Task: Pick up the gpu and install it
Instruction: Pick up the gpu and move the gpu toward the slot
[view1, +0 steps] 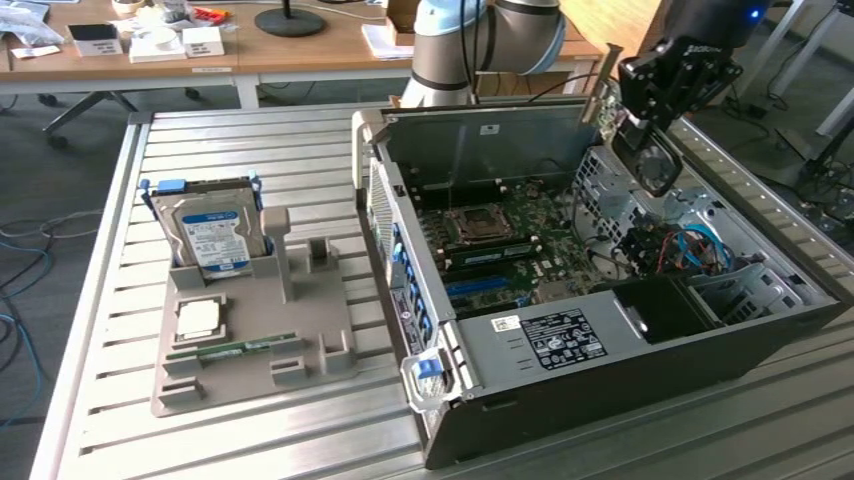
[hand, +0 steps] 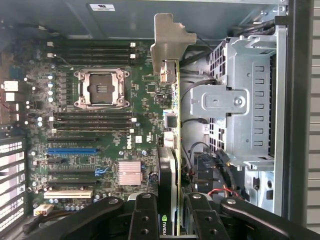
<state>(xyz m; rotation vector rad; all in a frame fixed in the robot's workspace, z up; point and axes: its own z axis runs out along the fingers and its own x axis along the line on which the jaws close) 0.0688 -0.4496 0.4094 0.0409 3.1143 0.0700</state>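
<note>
Gripper: jaws clamped on the gpu, held edge-on, bracket end farthest from jaws | Progress: pick-up done; card hangs above the motherboard of the open case, judged not yet seated | Obstructions: drive cage and cables just beside | Worktop: hard drive and memory stick in tray
</note>
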